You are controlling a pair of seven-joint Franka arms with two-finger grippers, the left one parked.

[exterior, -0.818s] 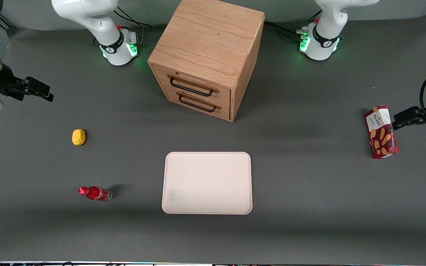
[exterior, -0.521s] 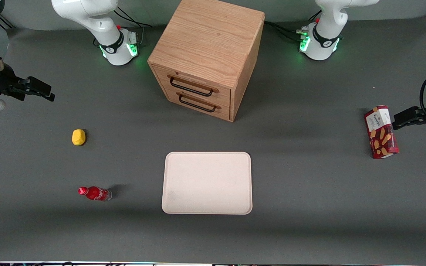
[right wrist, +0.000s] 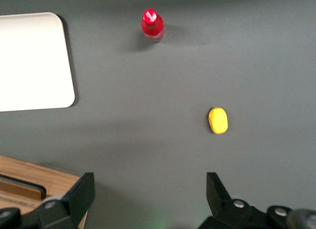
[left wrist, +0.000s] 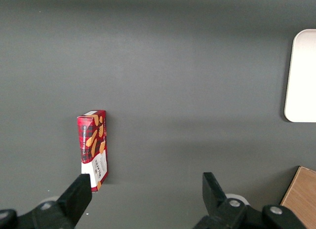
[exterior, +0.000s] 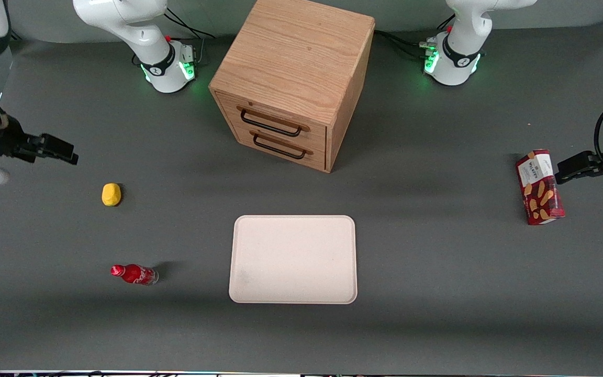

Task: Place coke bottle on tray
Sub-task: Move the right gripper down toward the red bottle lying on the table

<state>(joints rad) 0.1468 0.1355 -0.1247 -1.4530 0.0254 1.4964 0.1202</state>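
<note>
The dark grey tabletop (exterior: 437, 293) carries everything. Biggest on it is the oak-coloured wooden drawer cabinet (exterior: 293, 78) with two black handles, standing farther from the front camera than the flat pale cream rectangular tray (exterior: 293, 259), which lies in front of the drawers. A red snack box printed with biscuits (exterior: 539, 187) lies toward the parked arm's end.

The black two-fingered claw (exterior: 66, 153) hangs released and empty, fingers spread, above the working arm's end of the tabletop, well apart from the small red coke bottle with its red cap (exterior: 134, 274). That bottle stands upright beside the tray, toward the working arm's end, not yet touched. A small yellow lump (exterior: 111, 194) sits between claw and bottle.

The bottle looks light, stiff and smooth, so probably slippery and easy to tip; gripping its body below the cap seems safest.
</note>
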